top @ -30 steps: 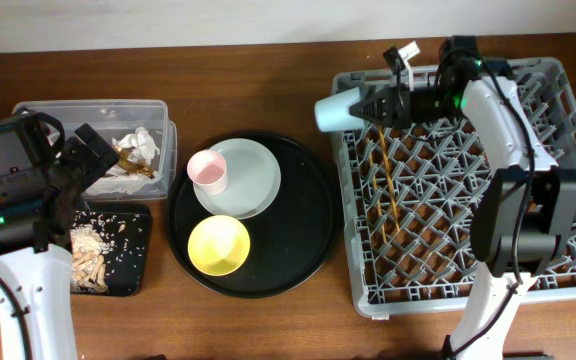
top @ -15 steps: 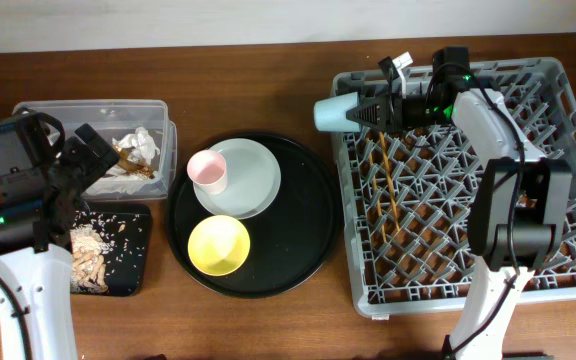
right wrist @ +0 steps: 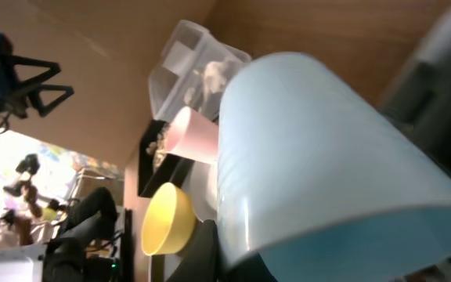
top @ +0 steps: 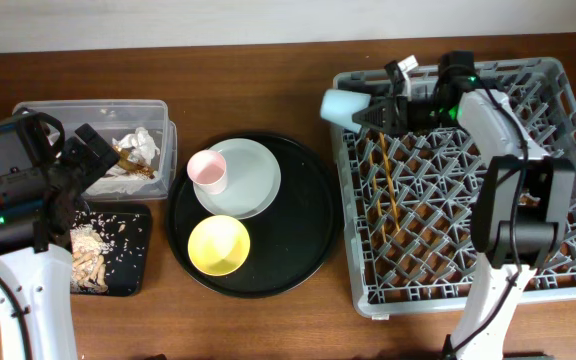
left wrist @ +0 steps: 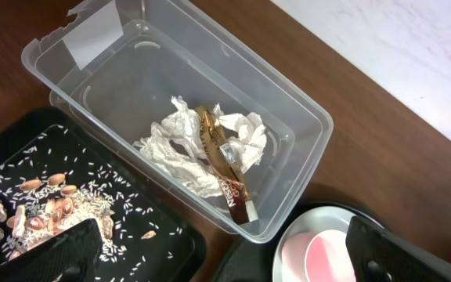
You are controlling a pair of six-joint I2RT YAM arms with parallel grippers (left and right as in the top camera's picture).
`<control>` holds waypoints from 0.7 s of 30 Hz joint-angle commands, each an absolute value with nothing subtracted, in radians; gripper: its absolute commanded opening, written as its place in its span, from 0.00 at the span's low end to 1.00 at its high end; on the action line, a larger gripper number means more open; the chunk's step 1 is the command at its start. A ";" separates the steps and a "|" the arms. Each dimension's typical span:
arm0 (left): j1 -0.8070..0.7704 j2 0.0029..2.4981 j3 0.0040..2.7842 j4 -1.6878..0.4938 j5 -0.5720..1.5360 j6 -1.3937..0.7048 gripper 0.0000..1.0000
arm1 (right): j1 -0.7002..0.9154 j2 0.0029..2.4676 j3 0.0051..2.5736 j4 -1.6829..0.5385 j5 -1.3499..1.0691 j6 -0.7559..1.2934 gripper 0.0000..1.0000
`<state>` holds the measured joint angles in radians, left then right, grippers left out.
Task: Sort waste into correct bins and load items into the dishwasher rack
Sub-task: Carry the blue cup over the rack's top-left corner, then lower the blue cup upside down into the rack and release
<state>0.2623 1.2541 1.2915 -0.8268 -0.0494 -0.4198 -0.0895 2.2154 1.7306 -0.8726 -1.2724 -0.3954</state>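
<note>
My right gripper [top: 376, 112] is shut on the small blue cup [top: 346, 106], which lies on its side in the air over the far left corner of the grey dishwasher rack [top: 352, 230]. The cup [right wrist: 319, 157] fills much of the right wrist view. Wooden chopsticks [top: 388, 185] lie in the rack. The pink cup [top: 208, 170] stands on the pale plate [top: 256, 180], and the yellow bowl [top: 218, 245] sits beside it. My left gripper [left wrist: 225, 266] hangs open above the clear box [left wrist: 296, 117], holding nothing.
Tissues [left wrist: 178, 145] and a gold wrapper [left wrist: 225, 168] lie in the clear box. Food scraps [top: 90, 258] lie in the shallow black tray. The plate, pink cup and bowl sit in a large round black tray [top: 303, 235] between the bins and the rack.
The right gripper has lowered the blue cup a little, toward the rack's corner. The left arm has not moved.
</note>
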 commanded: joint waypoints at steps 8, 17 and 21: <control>0.268 1.249 1.302 -0.826 -0.042 -0.422 0.99 | -0.118 2.257 1.718 -0.939 -1.060 -0.414 0.05; 0.268 1.249 1.302 -0.826 -0.042 -0.422 0.99 | -0.110 2.257 1.718 -0.866 -1.071 -0.410 0.11; 0.268 1.249 1.302 -0.826 -0.042 -0.422 0.99 | -0.089 2.264 1.718 -0.837 -1.068 -0.410 0.10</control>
